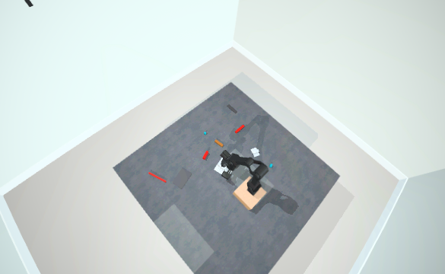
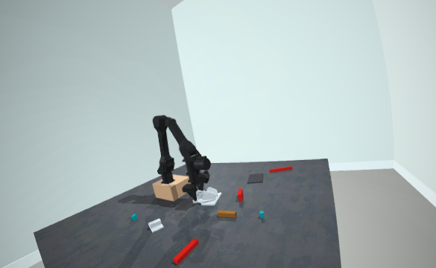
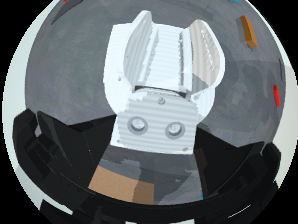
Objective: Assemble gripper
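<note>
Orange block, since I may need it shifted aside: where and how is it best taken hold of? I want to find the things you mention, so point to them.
Probably at mid-length, coming straight down from above, with the jaws closing across its narrow width. The orange block [image 1: 219, 143] [image 2: 226, 214] [image 3: 248, 32] is a straight bar lying flat, clearly longer than wide, and both long sides stand clear of neighbouring pieces.
</note>
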Available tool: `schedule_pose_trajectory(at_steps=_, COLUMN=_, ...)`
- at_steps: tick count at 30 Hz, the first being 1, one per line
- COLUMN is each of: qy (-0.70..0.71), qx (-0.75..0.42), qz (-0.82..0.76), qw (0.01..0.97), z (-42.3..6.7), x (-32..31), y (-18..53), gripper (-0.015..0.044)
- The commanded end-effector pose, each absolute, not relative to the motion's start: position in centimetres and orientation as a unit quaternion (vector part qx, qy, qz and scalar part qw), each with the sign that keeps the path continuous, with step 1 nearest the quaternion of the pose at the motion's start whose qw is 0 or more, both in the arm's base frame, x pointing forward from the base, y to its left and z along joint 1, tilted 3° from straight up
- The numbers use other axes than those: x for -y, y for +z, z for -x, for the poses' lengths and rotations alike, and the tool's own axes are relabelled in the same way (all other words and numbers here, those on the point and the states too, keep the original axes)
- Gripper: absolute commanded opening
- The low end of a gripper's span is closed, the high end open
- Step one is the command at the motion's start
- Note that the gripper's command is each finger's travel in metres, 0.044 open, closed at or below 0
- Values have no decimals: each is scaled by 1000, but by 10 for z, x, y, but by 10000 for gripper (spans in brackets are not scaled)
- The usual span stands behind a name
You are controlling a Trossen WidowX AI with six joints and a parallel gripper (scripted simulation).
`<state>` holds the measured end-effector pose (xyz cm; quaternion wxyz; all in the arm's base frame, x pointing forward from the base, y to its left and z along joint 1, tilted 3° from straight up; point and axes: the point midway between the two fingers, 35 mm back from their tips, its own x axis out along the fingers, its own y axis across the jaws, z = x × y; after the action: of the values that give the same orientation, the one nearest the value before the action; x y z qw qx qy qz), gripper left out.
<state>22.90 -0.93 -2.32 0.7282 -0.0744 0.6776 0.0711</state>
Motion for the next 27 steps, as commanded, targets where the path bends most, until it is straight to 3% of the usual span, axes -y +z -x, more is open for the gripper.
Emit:
schedule_pose_trajectory(at_steps=1, qy=70, qx=-678, qz=74, qw=728, z=-228, x=9, y=-25, gripper=351)
schedule_pose_trajectory(at_steps=27, qy=69, qx=-678, qz=74, qw=728, z=-228, x=9, y=-30, gripper=351)
